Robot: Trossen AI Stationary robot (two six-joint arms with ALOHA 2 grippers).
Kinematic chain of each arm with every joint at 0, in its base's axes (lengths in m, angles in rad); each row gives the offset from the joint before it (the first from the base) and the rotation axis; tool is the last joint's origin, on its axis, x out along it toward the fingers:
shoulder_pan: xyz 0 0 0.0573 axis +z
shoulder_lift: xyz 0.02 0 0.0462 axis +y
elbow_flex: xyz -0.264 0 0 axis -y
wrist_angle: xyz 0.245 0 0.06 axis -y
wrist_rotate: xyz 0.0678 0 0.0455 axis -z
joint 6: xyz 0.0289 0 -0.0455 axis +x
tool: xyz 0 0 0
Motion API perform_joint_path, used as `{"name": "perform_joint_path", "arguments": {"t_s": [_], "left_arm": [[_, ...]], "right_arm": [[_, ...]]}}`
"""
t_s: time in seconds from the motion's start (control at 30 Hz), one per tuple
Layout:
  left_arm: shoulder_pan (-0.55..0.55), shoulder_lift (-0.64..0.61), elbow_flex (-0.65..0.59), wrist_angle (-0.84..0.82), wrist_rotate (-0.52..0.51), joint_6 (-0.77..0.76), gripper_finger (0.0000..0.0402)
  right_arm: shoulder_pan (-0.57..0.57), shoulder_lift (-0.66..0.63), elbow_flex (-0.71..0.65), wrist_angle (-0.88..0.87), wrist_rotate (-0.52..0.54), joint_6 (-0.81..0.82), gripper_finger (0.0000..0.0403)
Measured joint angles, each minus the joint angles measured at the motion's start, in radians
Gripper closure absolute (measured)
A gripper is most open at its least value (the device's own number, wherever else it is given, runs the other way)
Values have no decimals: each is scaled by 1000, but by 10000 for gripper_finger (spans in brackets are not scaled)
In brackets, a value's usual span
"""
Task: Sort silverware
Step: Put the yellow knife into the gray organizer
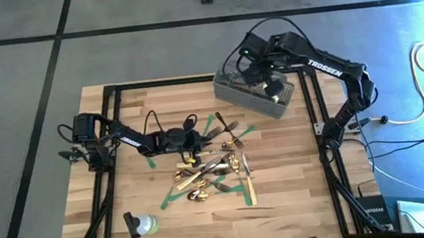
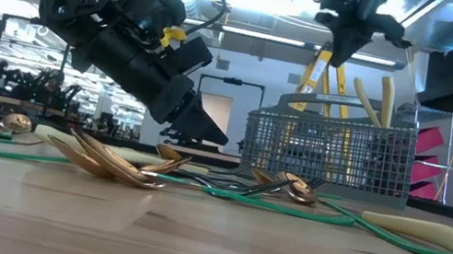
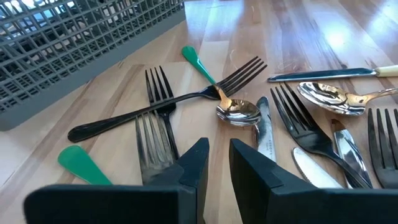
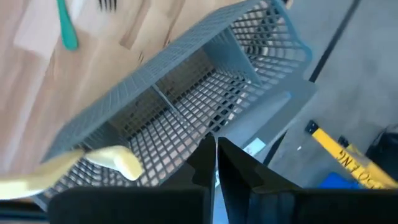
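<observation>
The grey wire mesh basket (image 1: 261, 89) stands at the far right of the wooden table (image 1: 282, 175), and the loose silverware, shiny gold spoons (image 1: 196, 186), dark metal forks (image 1: 225, 124) and cream-handled knives (image 1: 250, 191), lies in a heap well in front of the basket, some of it with green handles. Two cream-handled knives (image 2: 372, 97) already stand upright in the basket. The right gripper (image 4: 215, 152) hangs above the basket's compartments, fingers pressed together on nothing, so its drop looks done. The left gripper (image 3: 217, 163) sits low at the heap's side toward the basket, its fingers narrowly parted over a dark fork (image 3: 155, 118) lying across another; no piece shows between them. The step in hand seems to be picking that fork. Next, the left fingers likely need to straddle its handle, pinch, and lift clear of the crossed fork.
</observation>
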Motion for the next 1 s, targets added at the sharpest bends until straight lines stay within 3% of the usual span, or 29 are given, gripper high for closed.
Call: {"name": "perform_joint_path", "arguments": {"t_s": [0.23,0.47,1.0], "left_arm": [[0,0,0,-2,0,0,353],[0,0,0,-3,0,7,353],[0,0,0,-2,0,6,353]], "right_arm": [[0,61,0,-20,23,-135,403],[9,89,-1,-158,41,-207,403],[16,53,-1,-220,7,-153,403]]}}
